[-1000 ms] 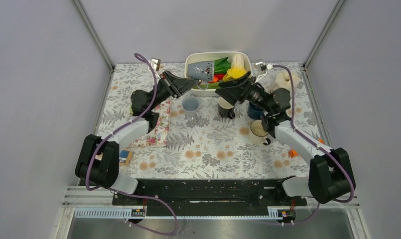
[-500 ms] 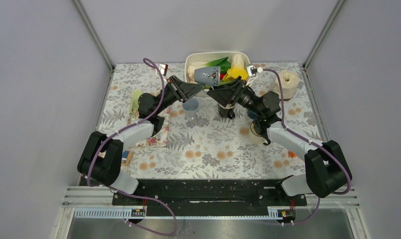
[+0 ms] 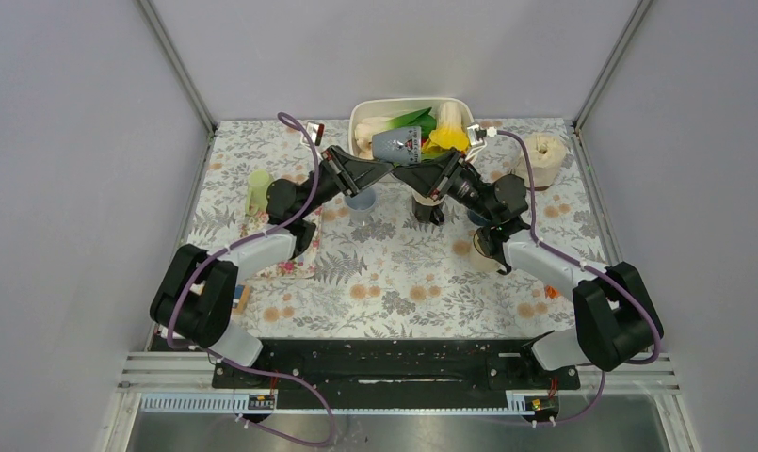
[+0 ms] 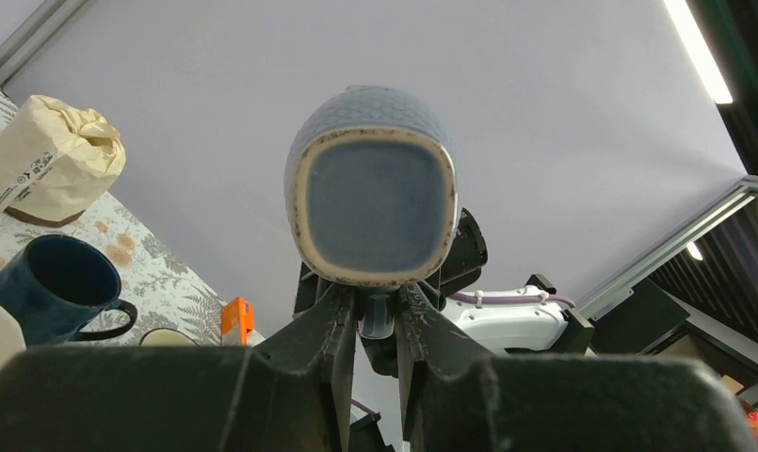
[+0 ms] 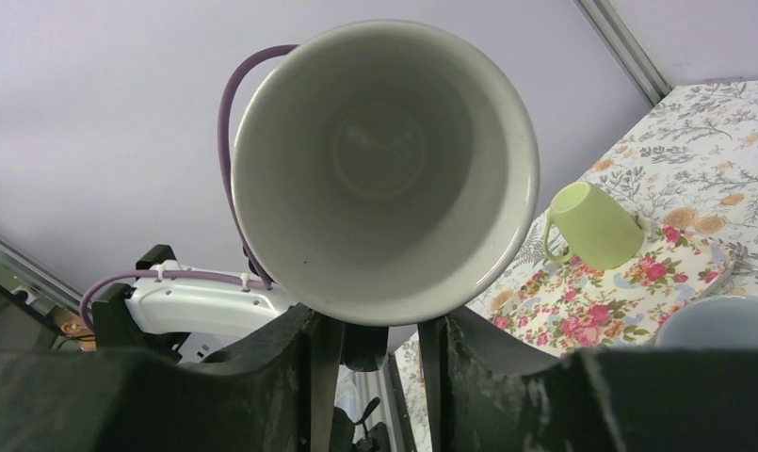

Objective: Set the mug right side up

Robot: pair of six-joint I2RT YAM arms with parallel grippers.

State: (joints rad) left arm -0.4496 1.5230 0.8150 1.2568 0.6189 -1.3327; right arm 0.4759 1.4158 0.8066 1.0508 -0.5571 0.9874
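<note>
The grey-blue mug (image 3: 396, 146) hangs in the air in front of the white bin, lying on its side between the two arms. My left gripper (image 4: 377, 301) is shut on its handle, and the mug's base (image 4: 373, 193) faces the left wrist camera. The right wrist view looks into the mug's pale open mouth (image 5: 384, 169). My right gripper (image 5: 381, 330) sits just under the rim, fingers narrowed. A gap shows beside one finger, so I cannot tell whether it grips.
A white bin (image 3: 361, 118) of mixed items stands at the back. Below the mug are a light blue cup (image 3: 360, 198), a black mug (image 3: 429, 209), a navy mug (image 4: 59, 282) and a cream mug (image 3: 488, 247). A green mug (image 5: 591, 226) lies by a floral cloth (image 3: 299, 245).
Both arms have drawn in toward the middle and the mug has shifted slightly right and nearer. The right gripper's jaws have narrowed just under the mug's rim.
</note>
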